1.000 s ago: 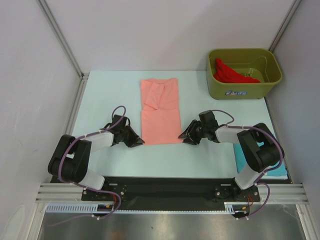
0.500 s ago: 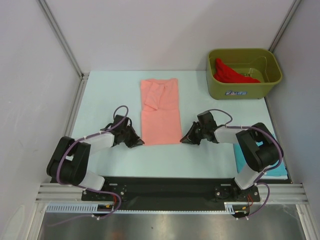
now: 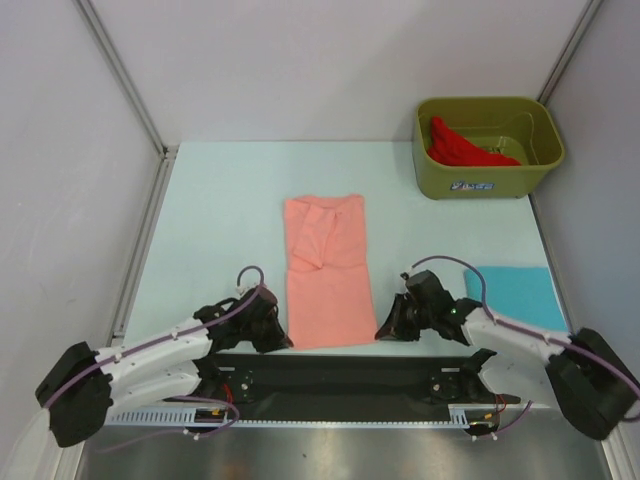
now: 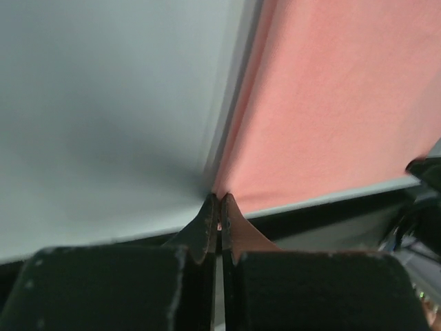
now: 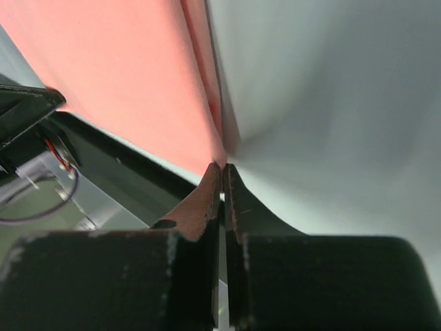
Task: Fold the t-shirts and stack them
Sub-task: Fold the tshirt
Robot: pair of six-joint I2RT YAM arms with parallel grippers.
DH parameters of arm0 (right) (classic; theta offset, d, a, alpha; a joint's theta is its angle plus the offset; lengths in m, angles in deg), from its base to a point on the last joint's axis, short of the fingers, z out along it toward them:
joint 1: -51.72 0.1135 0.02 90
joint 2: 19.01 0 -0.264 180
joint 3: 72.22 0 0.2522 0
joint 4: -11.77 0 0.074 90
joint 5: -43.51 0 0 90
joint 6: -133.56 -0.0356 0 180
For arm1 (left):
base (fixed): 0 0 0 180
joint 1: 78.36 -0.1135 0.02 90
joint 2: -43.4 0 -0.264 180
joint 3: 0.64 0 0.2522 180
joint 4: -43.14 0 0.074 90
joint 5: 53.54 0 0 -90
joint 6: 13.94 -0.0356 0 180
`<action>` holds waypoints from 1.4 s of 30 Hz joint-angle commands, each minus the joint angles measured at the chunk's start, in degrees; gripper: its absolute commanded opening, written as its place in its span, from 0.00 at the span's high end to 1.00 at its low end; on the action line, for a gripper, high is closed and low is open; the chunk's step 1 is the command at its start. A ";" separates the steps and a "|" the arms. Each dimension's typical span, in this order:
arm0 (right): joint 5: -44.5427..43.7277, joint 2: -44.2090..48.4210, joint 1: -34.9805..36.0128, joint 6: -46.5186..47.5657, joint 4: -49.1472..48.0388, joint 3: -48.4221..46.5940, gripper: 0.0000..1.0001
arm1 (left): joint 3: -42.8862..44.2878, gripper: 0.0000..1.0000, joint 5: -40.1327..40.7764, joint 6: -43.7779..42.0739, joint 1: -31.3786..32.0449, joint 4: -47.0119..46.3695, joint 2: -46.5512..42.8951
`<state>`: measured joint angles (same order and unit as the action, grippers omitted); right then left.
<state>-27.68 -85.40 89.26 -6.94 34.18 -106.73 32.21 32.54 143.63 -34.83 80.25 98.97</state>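
Observation:
The salmon-pink t-shirt point(image 3: 327, 270) lies as a long folded strip on the table, its near end at the table's front edge. My left gripper point(image 3: 282, 343) is shut on the shirt's near left corner point(image 4: 227, 186). My right gripper point(image 3: 382, 335) is shut on the near right corner point(image 5: 215, 155). A folded turquoise-blue t-shirt point(image 3: 510, 295) lies flat at the right. The bright red t-shirt point(image 3: 462, 146) sits bunched in the olive-green tub point(image 3: 487, 176).
The tub stands at the back right corner. The black front rail point(image 3: 340, 375) runs just below both grippers. White walls and metal posts border the table on the left, back and right.
Both grippers have pulled back toward the table's front edge, dragging the pink shirt with them. The turquoise shirt, half hidden by the right arm before, now shows.

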 commanded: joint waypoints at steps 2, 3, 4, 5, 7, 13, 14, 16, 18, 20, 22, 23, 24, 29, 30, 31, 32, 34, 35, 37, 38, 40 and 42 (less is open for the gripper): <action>-3.25 13.02 4.72 -6.00 9.62 4.40 1.00 | -0.99 1.00 6.64 13.09 10.95 13.46 -4.68; -3.95 15.56 5.69 -7.14 11.38 5.36 1.00 | -0.46 1.00 6.73 14.07 14.27 14.08 -4.77; -4.30 19.33 6.49 -8.46 12.26 5.63 1.00 | 0.06 1.00 7.00 15.30 15.61 14.96 -4.68; -4.83 20.76 7.36 -9.08 13.06 5.64 1.00 | 0.85 1.00 7.35 15.48 16.58 15.49 -4.25; -5.80 22.18 8.16 -9.09 15.34 4.59 1.00 | 3.65 0.99 8.58 15.14 17.21 17.50 -3.54; -6.68 14.90 6.24 -4.08 15.62 -3.13 1.00 | 11.22 1.00 9.99 6.29 10.28 19.89 -2.49; -5.72 11.93 5.62 -2.86 14.31 -4.11 1.00 | 11.75 0.99 9.64 4.52 6.35 19.63 -2.22; -5.27 9.27 3.69 -1.62 13.42 -6.39 1.00 | 13.77 1.00 8.24 -0.91 2.20 17.79 -1.70; -4.57 5.07 2.11 0.83 13.07 -10.43 1.00 | 16.75 1.00 7.27 -4.27 -3.43 17.08 1.01; -3.09 0.85 -0.70 3.20 13.07 -14.64 1.00 | 21.04 1.00 6.39 -9.11 -7.12 16.38 3.74; -2.20 -2.06 -3.59 4.79 12.98 -17.64 1.00 | 24.05 1.00 5.86 -13.15 -8.98 15.85 8.57; -1.33 -3.56 -4.40 5.58 12.89 -20.44 1.00 | 25.45 1.00 5.68 -14.21 -10.55 15.67 10.15; -0.97 -6.62 -5.36 7.24 12.89 -22.12 1.00 | 27.99 1.00 5.42 -15.87 -11.35 14.97 11.39; 1.40 -15.51 -10.11 11.29 13.15 -31.79 1.00 | 35.04 1.00 4.36 -19.40 -15.66 12.86 20.53; 1.58 -16.92 -10.73 11.82 13.24 -34.59 1.00 | 37.57 1.00 4.36 -20.36 -16.10 12.68 21.59; 1.93 -19.98 -11.17 12.96 13.50 -36.10 1.00 | 38.82 1.00 2.88 -20.81 -16.54 12.33 24.12; 2.28 -21.31 -11.96 13.32 13.50 -37.33 1.00 | 40.92 1.00 2.17 -21.25 -17.59 11.98 25.36; 3.33 -24.12 -12.75 14.02 13.59 -40.84 1.00 | 43.12 1.00 1.03 -22.47 -18.65 11.28 28.26; 3.60 -26.31 -13.19 14.20 13.50 -41.73 1.00 | 44.27 1.00 0.67 -22.92 -19.44 11.27 30.71; 4.48 -27.82 -14.24 14.20 13.07 -44.36 1.00 | 47.34 1.00 0.67 -23.71 -19.88 10.84 32.84; 4.48 -29.57 -14.51 14.20 12.98 -45.42 1.00 | 48.22 1.00 0.58 -23.97 -20.32 10.66 33.72; 5.36 -31.68 -15.30 14.46 13.24 -48.75 1.00 | 50.86 1.00 -0.03 -24.42 -21.28 10.66 36.44; 5.62 -34.41 -15.65 14.64 13.24 -50.78 1.00 | 52.97 1.00 -0.47 -24.59 -21.90 10.14 38.90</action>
<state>-23.81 -117.53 74.27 6.13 47.97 -152.94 80.82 33.52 121.47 -55.44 92.23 135.84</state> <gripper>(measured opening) 0.018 0.011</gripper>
